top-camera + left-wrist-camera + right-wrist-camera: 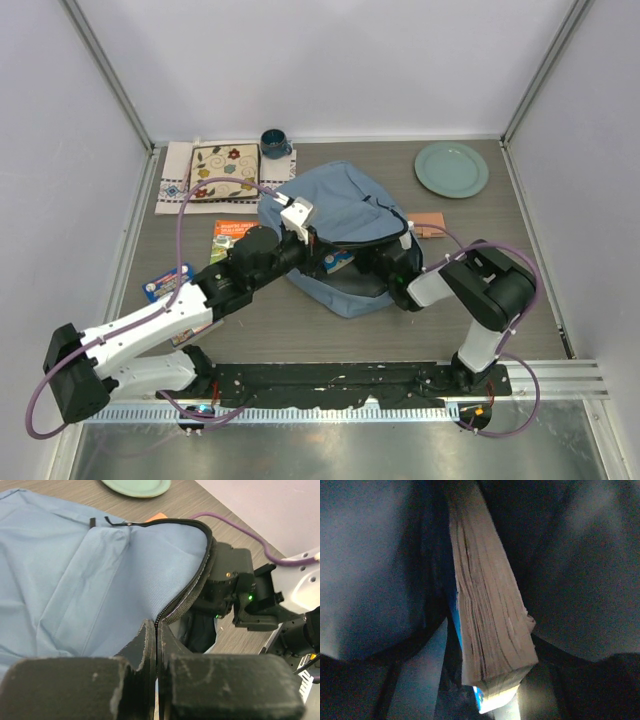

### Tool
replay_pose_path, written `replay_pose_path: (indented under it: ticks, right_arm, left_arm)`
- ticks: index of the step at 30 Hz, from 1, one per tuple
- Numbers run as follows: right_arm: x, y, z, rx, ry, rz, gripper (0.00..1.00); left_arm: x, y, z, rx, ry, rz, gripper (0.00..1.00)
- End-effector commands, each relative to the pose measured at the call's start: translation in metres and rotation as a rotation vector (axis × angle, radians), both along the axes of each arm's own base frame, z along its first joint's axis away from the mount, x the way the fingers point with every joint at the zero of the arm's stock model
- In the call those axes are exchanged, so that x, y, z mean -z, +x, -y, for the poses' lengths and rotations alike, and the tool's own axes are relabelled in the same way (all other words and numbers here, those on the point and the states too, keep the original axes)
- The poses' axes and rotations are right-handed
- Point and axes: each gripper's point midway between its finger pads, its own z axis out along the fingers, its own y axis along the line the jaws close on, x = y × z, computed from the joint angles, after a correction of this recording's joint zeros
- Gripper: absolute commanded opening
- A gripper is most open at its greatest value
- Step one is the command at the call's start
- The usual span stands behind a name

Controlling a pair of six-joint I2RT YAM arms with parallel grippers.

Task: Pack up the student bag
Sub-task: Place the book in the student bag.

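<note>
grey table [300, 325] — soft blue student bag [340, 200], left tool [156, 635] pinching zipper rim [186, 596]; right tool [392, 268] buried inside, spread unclear.

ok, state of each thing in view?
Dusty-blue fabric student bag: unzipped, mouth open.
Left gripper: shut on bag's zipper edge.
Right gripper: inside bag mouth, jaws hidden.
Thick blue-covered paper book: closed, inside bag.
Pale green round plate: empty.
Dark blue ceramic mug: upright.
Orange-covered book on table: closed, lying flat.

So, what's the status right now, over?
Left tool shut on student bag rim. Right tool inside, grip unclear. Book inside bag. No obstruction seen.
</note>
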Motion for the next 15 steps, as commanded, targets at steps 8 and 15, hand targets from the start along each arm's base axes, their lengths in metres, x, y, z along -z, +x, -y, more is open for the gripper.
replay_pose_path:
  ticks: [8,15]
  right_arm:
    - [-0.017,-0.01,0.021,-0.041,-0.185,-0.127,0.69]
    - [-0.01,-0.038,0.035,-0.065,-0.233,-0.216,0.7]
  left_arm:
    - [0.003,0.005,-0.037,-0.134,-0.017,0.023,0.0]
    - [0.006,0.008,-0.036,-0.136,-0.017,0.018,0.0]
